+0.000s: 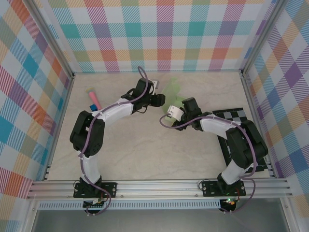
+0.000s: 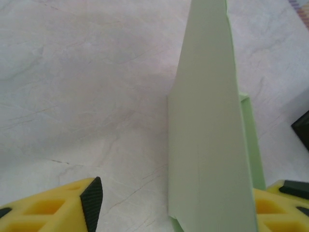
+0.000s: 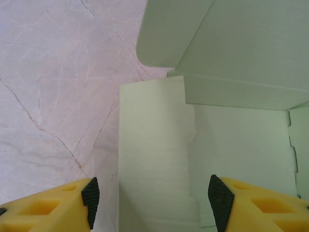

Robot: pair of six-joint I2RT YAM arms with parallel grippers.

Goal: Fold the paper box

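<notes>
Top view, left to right: pink-and-blue stick [image 1: 91, 98] at upper left of the tabletop [image 1: 145, 150]. Left claw [image 2: 181, 200], jaws apart, with an upright panel edge just beside its right finger. Paper box [image 1: 175, 93] at upper centre, flaps raised. Right claw [image 3: 152, 198], jaws apart, astride a raised flap. Checkered board [image 1: 231, 115] at right. Open tabletop lies lower centre.

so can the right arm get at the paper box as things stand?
Probably yes: the paper box lies between the right tool's open fingers, with nothing else in the way.
</notes>
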